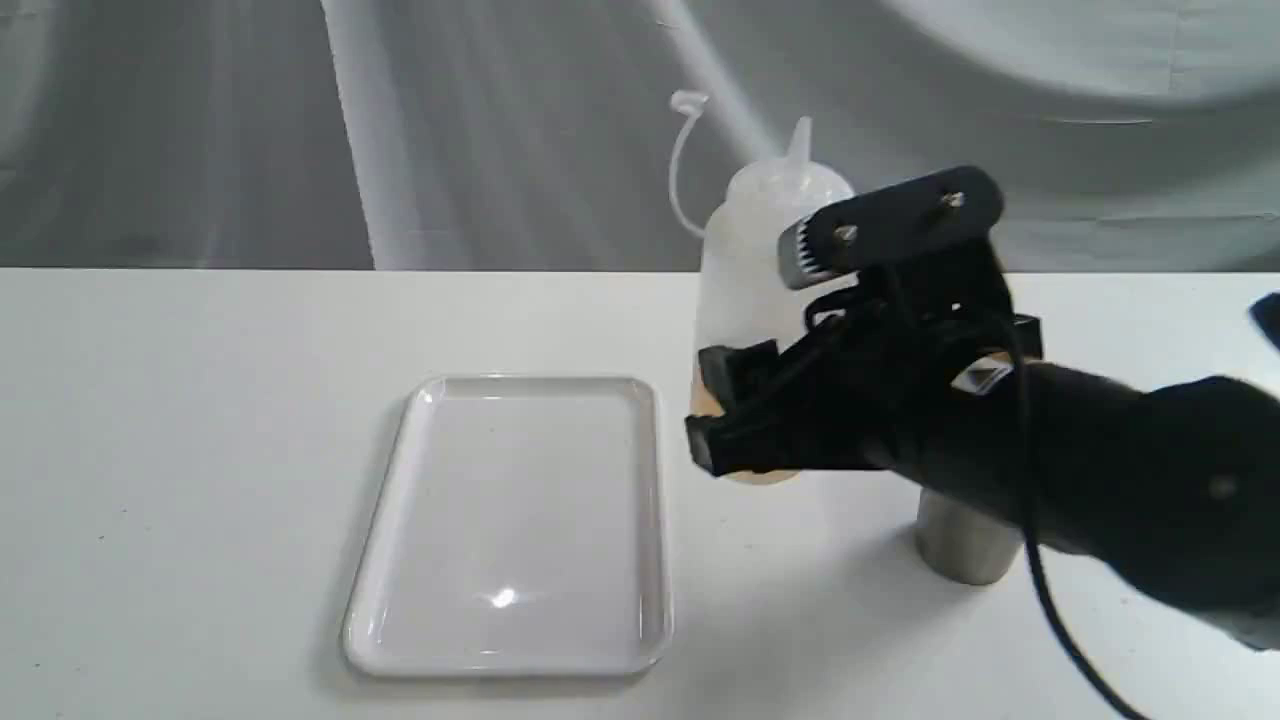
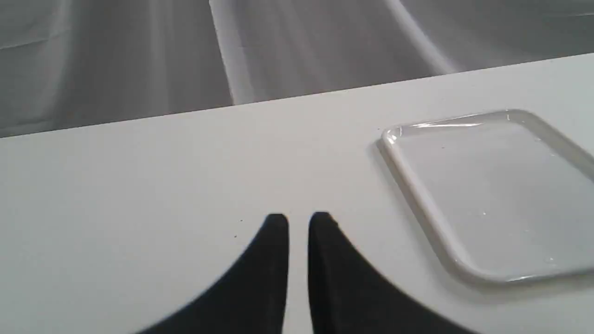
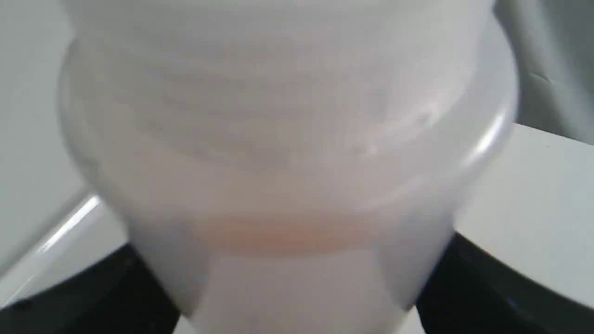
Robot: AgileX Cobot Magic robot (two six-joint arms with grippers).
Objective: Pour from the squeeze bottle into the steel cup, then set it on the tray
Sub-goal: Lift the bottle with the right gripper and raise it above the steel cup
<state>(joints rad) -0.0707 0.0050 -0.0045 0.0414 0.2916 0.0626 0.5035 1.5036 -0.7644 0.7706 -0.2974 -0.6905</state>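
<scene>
From across the table, the right gripper [image 1: 722,415] is clamped around the lower body of the squeeze bottle [image 1: 750,270]. The bottle is upright, between the tray [image 1: 385,520] on the left and the steel cup [image 1: 965,545] on the right.

The left wrist view shows the left gripper [image 2: 298,222] nearly closed on nothing, over bare table.

In the right wrist view the bottle fills the space between the fingers. The cup's inside is hidden, so I cannot tell whether pouring is done. The bottle is not yet on the tray.

Camera placement
Exterior faced the desk [image 1: 200,400] head-on; left wrist, low, shared its tray [image 2: 487,185]; right wrist crowded the squeeze bottle [image 3: 297,139].
</scene>
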